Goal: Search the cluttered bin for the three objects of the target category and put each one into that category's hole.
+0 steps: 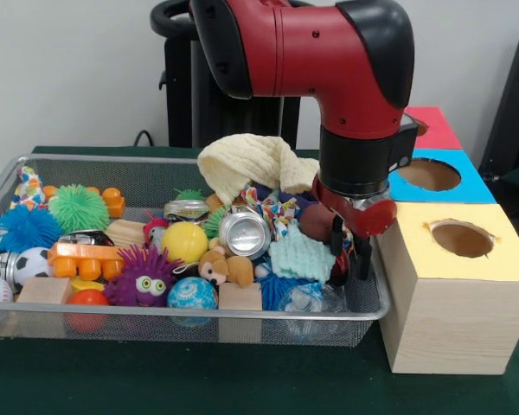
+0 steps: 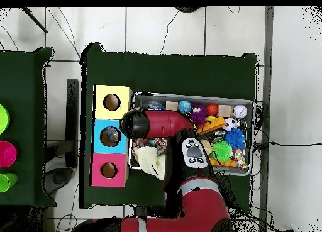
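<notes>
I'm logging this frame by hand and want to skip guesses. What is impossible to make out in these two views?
- Gripper, front view: dark tips sit low among the toys at the silver wire mesh bin's end; open or shut is unclear.
- Gripper, overhead view: hidden under the red and black arm.
- Toys under the pale yellow cloth: covered in both views.
- Pink-topped wooden box, front view: mostly behind the arm.

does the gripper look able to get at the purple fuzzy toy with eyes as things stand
Probably yes: the purple fuzzy toy lies uncovered on top of the bin's clutter, though the gripper sits at the opposite end.
</notes>
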`<state>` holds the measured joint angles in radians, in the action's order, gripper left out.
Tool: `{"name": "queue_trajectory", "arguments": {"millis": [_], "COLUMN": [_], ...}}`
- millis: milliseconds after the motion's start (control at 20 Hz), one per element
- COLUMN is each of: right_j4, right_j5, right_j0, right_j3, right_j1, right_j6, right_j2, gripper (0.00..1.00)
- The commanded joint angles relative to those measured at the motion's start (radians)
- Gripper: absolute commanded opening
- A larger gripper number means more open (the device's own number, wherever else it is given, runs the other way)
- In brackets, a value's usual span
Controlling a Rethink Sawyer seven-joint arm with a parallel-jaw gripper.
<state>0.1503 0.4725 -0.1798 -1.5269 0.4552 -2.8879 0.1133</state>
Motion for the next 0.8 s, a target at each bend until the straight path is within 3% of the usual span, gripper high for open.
{"name": "queue_trajectory", "arguments": {"millis": [50, 300, 800], "right_j4": [0.028, -0.029, -0.130], "right_j5": [-0.113, -0.214, -0.252], "right_j0": [0.033, 0.095, 0.118], "right_j3": [0.010, -0.021, -0.014], "right_j1": [-0.008, 0.021, -0.001], "right_j6": [-0.025, -0.153, -0.169], "right_j2": [0.004, -0.068, -0.148], "gripper": [1.00, 1.00, 1.00]}}
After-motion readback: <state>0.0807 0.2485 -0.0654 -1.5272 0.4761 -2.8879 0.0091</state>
